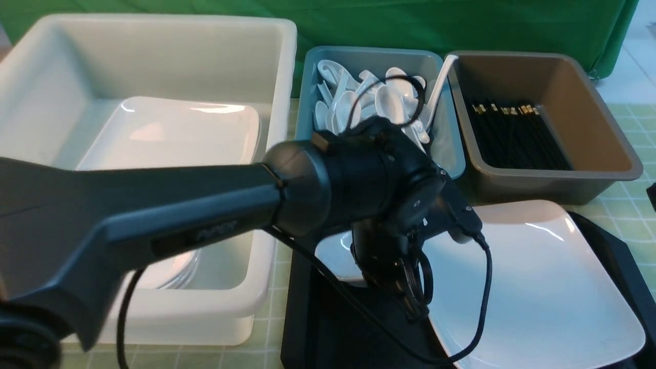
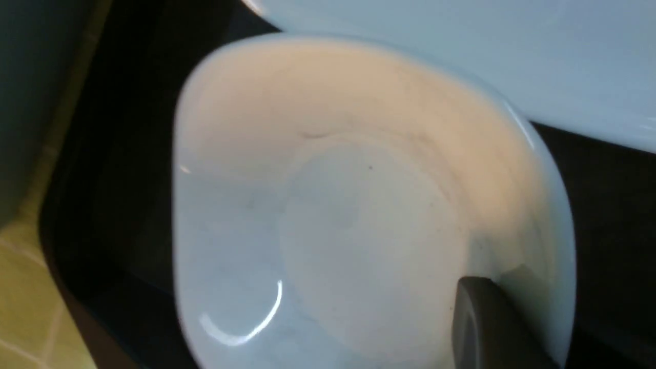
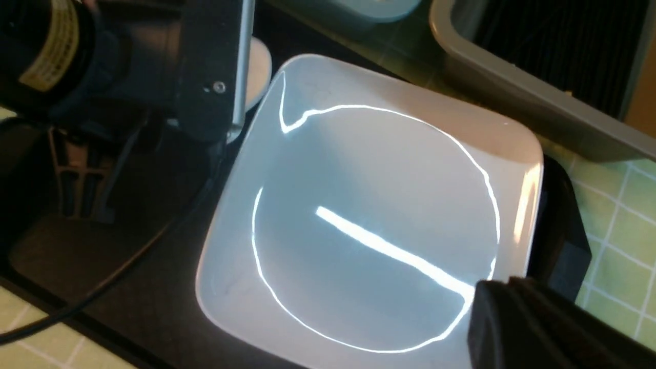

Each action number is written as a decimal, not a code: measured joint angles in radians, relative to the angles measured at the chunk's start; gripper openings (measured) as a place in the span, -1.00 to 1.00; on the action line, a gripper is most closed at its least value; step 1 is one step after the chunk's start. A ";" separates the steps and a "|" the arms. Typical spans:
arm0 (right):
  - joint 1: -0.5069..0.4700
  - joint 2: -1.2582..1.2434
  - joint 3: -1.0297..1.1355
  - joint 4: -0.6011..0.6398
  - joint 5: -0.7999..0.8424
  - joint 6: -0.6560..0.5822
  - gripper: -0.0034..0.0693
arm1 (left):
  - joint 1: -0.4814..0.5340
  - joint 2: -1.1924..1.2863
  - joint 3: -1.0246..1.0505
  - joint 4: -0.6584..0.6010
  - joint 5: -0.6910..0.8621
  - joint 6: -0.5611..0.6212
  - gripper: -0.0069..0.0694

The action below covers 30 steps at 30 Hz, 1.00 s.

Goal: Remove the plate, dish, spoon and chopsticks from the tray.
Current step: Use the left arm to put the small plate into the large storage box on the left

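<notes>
A small white dish [image 1: 333, 256] sits at the far left of the black tray [image 1: 328, 318], touching the large white plate [image 1: 538, 287] that fills the tray's right side. My left gripper [image 1: 383, 281] reaches down onto the dish. Close up, one of its fingers [image 2: 482, 328] lies against the inner wall of the dish [image 2: 333, 205], shut on its rim; the other finger is hidden. My right gripper [image 3: 507, 302] hangs shut and empty over the right edge of the plate [image 3: 374, 230]. No spoon or chopsticks show on the tray.
A white tub [image 1: 277, 154] left of the tray holds another plate [image 1: 174, 133]. Behind the tray stand a blue bin [image 1: 305, 87] of white spoons and a grey-brown bin [image 1: 605, 138] of black chopsticks. The left arm's cable [image 1: 484, 307] hangs over the plate.
</notes>
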 joint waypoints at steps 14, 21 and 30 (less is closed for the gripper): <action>0.000 0.001 -0.069 0.281 -0.012 -0.127 -0.90 | 0.036 -0.317 -0.160 0.060 0.063 -0.061 -0.81; 0.068 0.108 -0.200 0.504 -0.008 -0.252 -0.90 | 0.343 -0.434 -0.174 0.074 0.184 -0.139 -0.81; 0.390 0.459 -0.482 0.527 -0.025 -0.270 -0.90 | 0.704 -0.449 0.078 -0.075 0.206 -0.177 -0.81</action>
